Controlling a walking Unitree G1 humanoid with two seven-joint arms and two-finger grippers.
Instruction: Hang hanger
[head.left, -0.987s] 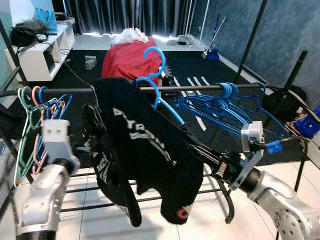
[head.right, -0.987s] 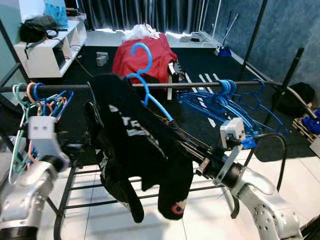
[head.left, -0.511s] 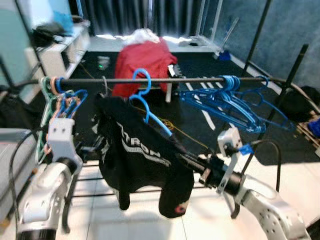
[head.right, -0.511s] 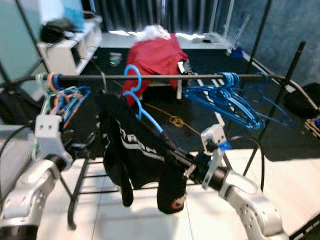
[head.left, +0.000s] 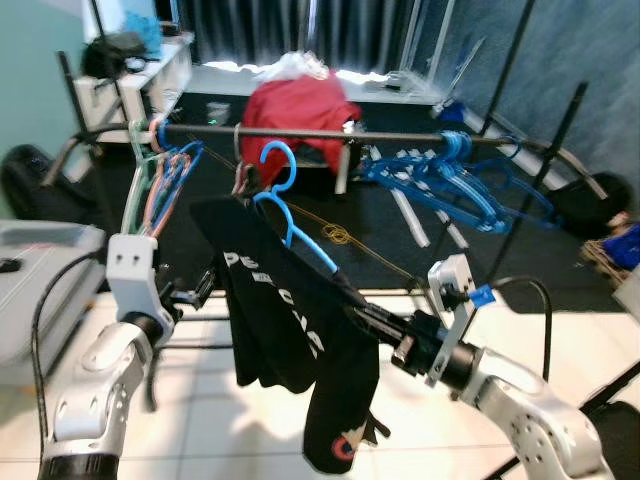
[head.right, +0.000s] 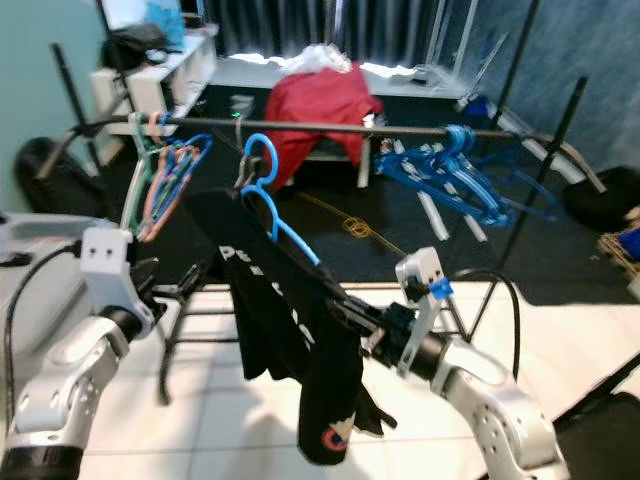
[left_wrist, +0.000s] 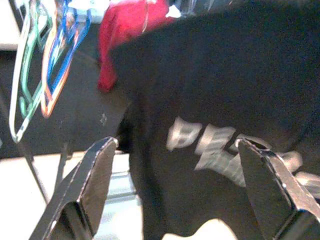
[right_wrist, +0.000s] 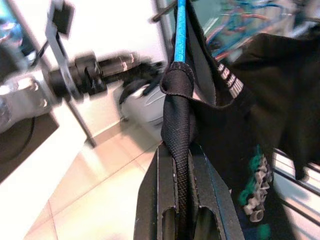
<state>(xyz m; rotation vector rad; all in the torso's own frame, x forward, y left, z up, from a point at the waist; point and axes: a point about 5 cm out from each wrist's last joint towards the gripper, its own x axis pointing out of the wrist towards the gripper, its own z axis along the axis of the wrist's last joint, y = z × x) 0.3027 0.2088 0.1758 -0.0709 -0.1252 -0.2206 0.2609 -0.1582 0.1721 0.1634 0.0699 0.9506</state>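
A blue hanger (head.left: 290, 215) carries a black T-shirt (head.left: 290, 330) with white lettering. My right gripper (head.left: 372, 322) is shut on the hanger's lower arm and the shirt's rolled edge, seen close in the right wrist view (right_wrist: 179, 150). The hanger's hook (head.left: 275, 160) sits just under and in front of the black rail (head.left: 390, 137); I cannot tell whether it touches. My left gripper (head.left: 200, 290) is left of the shirt. In its wrist view it stands open (left_wrist: 180, 165) with the shirt before the fingers (left_wrist: 95, 175).
Several blue hangers (head.left: 470, 180) hang on the rail's right part and several coloured ones (head.left: 160, 185) on its left end. A red cloth heap (head.left: 295, 105) and a white shelf (head.left: 130, 75) lie behind the rack. A grey box (head.left: 40, 280) stands at my left.
The camera has moved, so the rack looks farther and higher. The hanger's hook, above the rail a second ago, is now just below it. The right gripper keeps its hold.
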